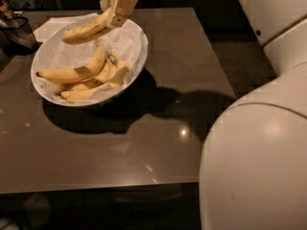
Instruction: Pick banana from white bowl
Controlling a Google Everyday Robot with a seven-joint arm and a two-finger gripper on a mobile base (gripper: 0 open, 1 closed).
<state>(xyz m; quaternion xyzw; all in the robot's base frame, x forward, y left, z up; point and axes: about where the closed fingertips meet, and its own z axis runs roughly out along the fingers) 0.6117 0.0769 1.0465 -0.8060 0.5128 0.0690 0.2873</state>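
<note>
The end effector (117,5), at the upper centre of the frame, is closed on the banana (86,31). The banana appears lifted clear above the white bowl (143,51). Pick essentially complete; only withdrawal remains.

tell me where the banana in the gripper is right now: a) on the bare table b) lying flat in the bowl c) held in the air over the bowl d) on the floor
C: the gripper is shut on the banana, holding it in the air over the white bowl.
</note>
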